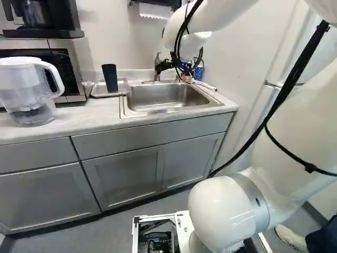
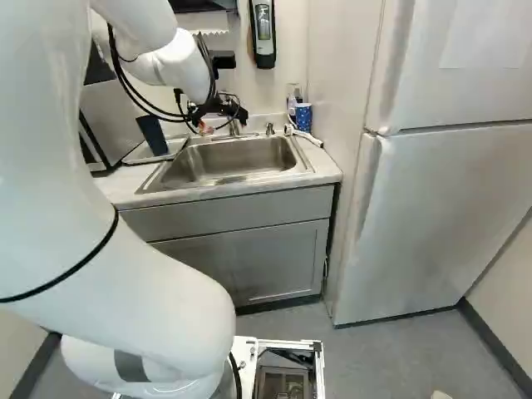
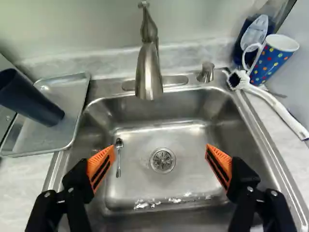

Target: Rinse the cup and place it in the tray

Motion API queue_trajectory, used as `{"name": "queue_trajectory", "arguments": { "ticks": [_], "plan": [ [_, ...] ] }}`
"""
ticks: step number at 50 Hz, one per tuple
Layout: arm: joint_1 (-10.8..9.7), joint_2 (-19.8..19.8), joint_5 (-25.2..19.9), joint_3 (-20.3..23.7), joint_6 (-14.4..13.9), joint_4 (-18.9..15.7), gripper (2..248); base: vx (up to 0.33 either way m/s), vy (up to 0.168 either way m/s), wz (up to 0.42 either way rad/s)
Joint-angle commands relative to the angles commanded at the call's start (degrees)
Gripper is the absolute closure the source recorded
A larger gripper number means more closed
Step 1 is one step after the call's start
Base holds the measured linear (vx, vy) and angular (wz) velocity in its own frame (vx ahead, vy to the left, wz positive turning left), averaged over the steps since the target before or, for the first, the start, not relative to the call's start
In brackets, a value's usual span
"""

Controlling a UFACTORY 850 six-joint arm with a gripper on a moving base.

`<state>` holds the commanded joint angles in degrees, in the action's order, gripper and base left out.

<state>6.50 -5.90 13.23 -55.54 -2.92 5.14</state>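
Your dark tumbler [image 1: 110,78] is upright in the metal tray [image 3: 46,137], on the countertop [image 3: 21,181] just beside the sink [image 3: 258,130], on the microwave side. Your gripper [image 1: 186,78] is released: the wrist view shows its two fingers spread wide, orange pads [image 3: 100,166] facing each other across the basin, well apart from the tumbler.

Under and ahead of them you have the round drain strainer [image 3: 162,160] in the basin floor, with a small metal spoon [image 3: 119,157] lying between it and the tray side. Wet beads shine along the near edge of that floor. The faucet [image 3: 148,72] rises behind the basin, its spout pointing down over it, and a short metal cap [image 3: 206,72] stands beside its base.

At the far corner, on the side away from the tray, you'll find a dotted blue mug [image 3: 273,60] and a white-handled dish brush [image 3: 277,108], its bristles near the mug. In the left base view, a clear water pitcher [image 1: 26,87] stands in front of the microwave [image 1: 60,68], which carries a coffee maker [image 1: 50,21]. The right base view gives you the refrigerator [image 2: 449,199].
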Motion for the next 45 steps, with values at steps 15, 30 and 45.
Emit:
{"name": "queue_trajectory", "arguments": {
  "ticks": [15, 30, 45],
  "plan": [
    [0.0, 0.0, 7.7, 0.0, 0.0, 0.0, 3, 0.0, 0.0, 0.0],
    [0.0, 0.0, 7.7, 0.0, 0.0, 0.0, 3, 0.0, 0.0, 0.0],
    [0.0, 0.0, 7.7, 0.0, 0.0, 0.0, 3, 0.0, 0.0, 0.0]
  ]
}}
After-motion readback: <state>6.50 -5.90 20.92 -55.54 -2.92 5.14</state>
